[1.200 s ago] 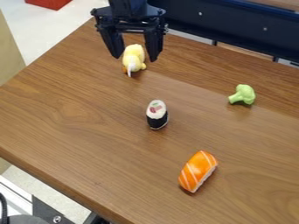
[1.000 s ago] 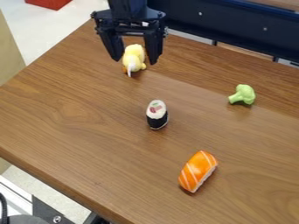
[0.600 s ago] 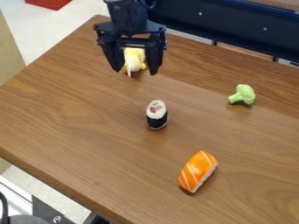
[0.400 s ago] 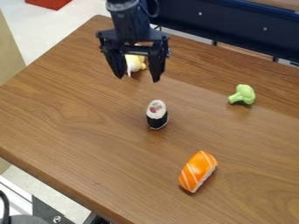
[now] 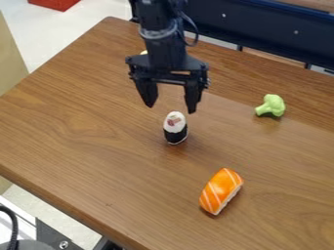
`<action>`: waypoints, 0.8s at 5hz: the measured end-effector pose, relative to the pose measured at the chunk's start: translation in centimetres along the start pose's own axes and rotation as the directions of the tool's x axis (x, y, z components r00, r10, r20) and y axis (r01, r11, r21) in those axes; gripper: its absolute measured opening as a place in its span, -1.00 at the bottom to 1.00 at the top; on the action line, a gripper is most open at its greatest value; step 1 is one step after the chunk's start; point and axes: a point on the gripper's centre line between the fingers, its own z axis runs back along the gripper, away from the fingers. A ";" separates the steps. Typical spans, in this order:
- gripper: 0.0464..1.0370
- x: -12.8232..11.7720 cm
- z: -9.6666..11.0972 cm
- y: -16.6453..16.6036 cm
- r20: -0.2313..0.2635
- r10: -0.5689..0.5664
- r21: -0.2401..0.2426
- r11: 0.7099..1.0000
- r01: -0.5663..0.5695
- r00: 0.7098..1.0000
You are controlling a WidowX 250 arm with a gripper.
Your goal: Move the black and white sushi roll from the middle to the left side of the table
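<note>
Black 2-finger gripper [image 5: 170, 108], spread and empty, advances over brown wooden surface [image 5: 98, 127] towards black-and-white toy sushi roll [image 5: 176, 128], probably lining up grasp.

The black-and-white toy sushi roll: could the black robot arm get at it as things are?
Probably yes. The arm's black two-finger pincer hangs close to the roll in this view, its fingers apart, and nothing seems to block the way.
</note>
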 end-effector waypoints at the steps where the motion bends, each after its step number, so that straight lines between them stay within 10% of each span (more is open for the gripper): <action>1: 0.92 0.0 -0.5 -0.8 0.027 0.005 0.021 1.000 -0.005 1.000; 4: 0.92 0.6 -4.1 -0.2 0.044 0.020 0.119 0.993 -0.025 0.999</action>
